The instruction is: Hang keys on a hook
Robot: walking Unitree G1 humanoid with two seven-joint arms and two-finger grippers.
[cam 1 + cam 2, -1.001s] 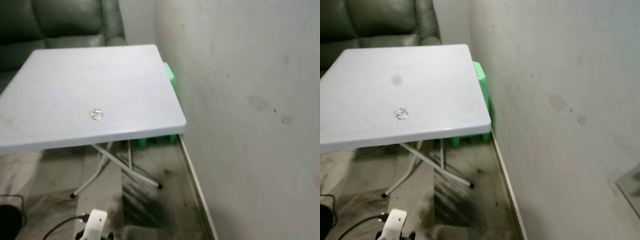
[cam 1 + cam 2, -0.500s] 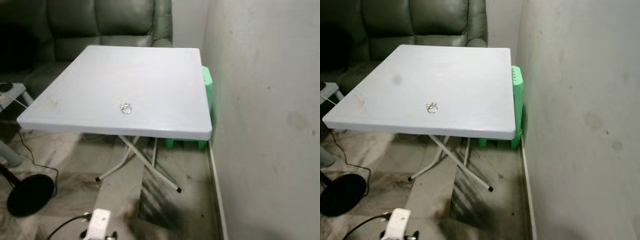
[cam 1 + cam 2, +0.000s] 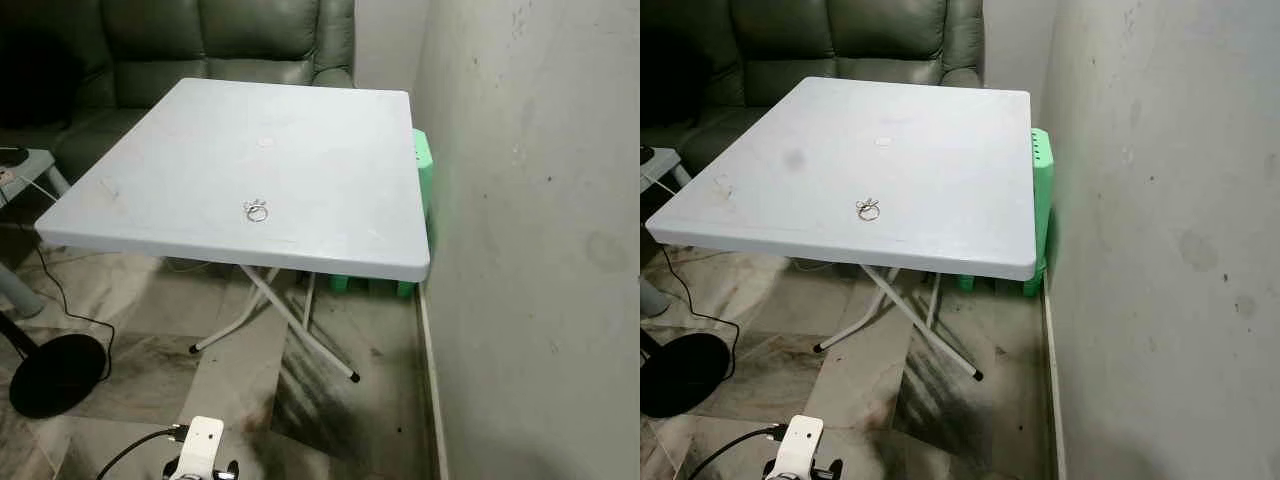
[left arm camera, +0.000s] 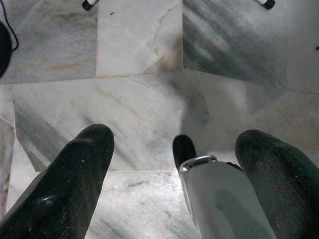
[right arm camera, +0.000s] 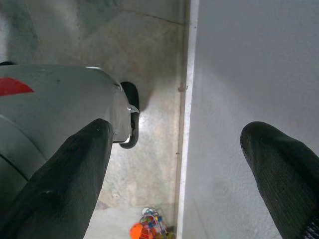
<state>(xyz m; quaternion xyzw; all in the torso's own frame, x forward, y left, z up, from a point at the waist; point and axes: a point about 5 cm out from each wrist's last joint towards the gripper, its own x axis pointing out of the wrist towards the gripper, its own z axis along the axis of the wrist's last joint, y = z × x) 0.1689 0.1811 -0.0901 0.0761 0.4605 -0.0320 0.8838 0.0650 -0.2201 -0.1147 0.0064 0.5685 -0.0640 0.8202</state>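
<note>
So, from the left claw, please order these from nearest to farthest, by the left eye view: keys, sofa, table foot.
1. table foot, on the floor ahead of the left claw.
2. keys, on the table.
3. sofa, behind the table.

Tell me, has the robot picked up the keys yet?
Not yet. The keys lie on the white folding table, untouched. Both arms hang down over the floor: the left gripper and the right gripper have their fingers open and hold nothing. Left to do: reach the table, grasp the keys and hang them. I can't see a hook here.
</note>
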